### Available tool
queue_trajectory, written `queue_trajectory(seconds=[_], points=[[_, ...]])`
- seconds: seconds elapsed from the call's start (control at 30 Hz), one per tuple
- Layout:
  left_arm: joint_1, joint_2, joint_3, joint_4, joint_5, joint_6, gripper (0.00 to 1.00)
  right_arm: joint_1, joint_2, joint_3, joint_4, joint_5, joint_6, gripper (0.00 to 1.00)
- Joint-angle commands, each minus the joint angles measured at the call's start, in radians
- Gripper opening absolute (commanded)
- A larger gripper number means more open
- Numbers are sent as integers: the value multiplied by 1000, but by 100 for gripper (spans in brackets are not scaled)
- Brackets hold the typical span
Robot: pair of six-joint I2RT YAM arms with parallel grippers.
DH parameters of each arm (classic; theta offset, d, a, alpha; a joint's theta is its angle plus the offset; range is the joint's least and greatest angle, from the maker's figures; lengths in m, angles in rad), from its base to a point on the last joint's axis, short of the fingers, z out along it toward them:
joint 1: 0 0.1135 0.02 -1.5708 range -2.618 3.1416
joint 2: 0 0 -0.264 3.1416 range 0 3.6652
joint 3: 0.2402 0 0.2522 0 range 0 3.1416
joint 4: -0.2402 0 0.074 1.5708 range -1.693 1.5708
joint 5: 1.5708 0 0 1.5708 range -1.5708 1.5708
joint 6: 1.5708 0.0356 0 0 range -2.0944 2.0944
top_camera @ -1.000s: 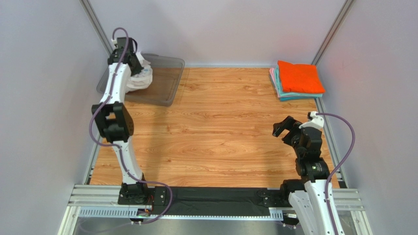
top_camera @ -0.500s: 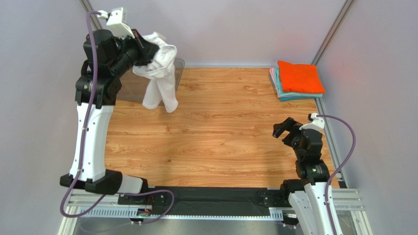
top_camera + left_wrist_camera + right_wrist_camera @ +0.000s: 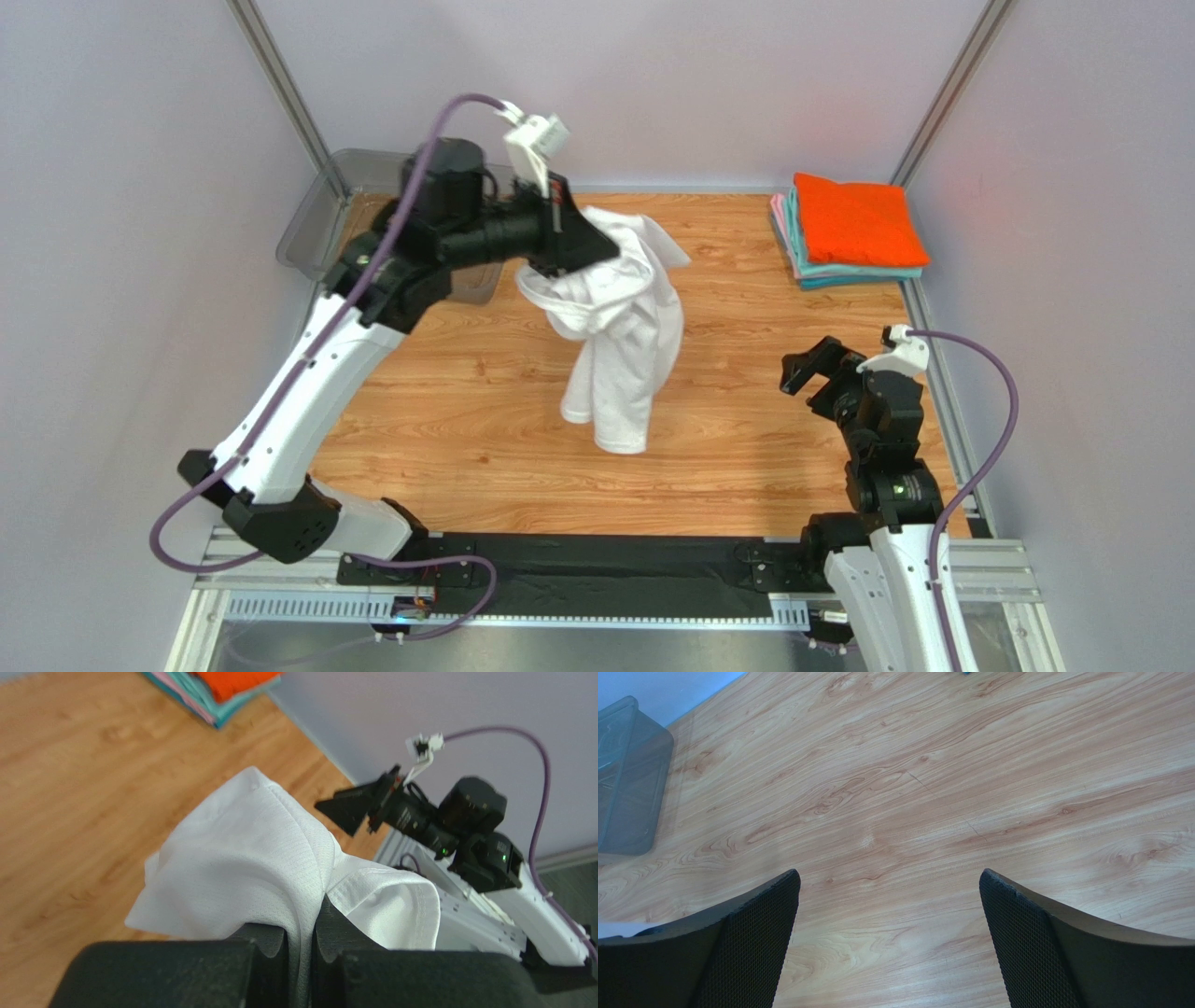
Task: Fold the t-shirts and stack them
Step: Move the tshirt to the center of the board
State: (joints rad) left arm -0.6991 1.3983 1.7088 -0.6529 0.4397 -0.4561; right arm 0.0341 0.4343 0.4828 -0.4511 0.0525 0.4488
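Overhead, the left arm (image 3: 302, 378) slants from the lower left of the frame up to the top centre, and the left jaws are clamped on a bunched fold of the white t-shirt (image 3: 617, 329). The shirt hangs crumpled from that grip over the middle of the table (image 3: 730, 406), its long end trailing down toward the centre of the frame; whether its lowest fold touches the wood cannot be told. In the left wrist view the white fabric (image 3: 267, 847) rises out of the narrow slit between the two black fingers (image 3: 260, 952) at the bottom edge, pinched tight.

At the upper right corner of the table sits the stack of folded shirts (image 3: 842, 266), with the orange shirt (image 3: 859, 220) on top and teal and pink edges showing beneath it, well apart from the hanging shirt.

Low at the right of the frame, the right arm (image 3: 884, 462) is folded up near its base. The right jaws stand wide apart with nothing between them, and the right wrist view shows only bare wood there.

A clear grey bin (image 3: 316, 231) lies at the upper left, partly hidden behind the left arm
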Motion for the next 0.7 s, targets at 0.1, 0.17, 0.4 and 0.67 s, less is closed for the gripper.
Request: queue_trajectory(seconds=[0.1,0.17,0.4,0.67], points=[[-30,-228,-644,384,-94,-193,38,-2,12,0,19,20,17,100],[-28,-291,-707,272,-290,-187,86,-2,26,-3,20,15,28,100],[-28,-513,-914,-68,-656,-291,100,-2,168,34,3,-32,21,100],[-28,-737,-1185,-5,-458,-432,100,0,225,40,55,-270,-18,98]])
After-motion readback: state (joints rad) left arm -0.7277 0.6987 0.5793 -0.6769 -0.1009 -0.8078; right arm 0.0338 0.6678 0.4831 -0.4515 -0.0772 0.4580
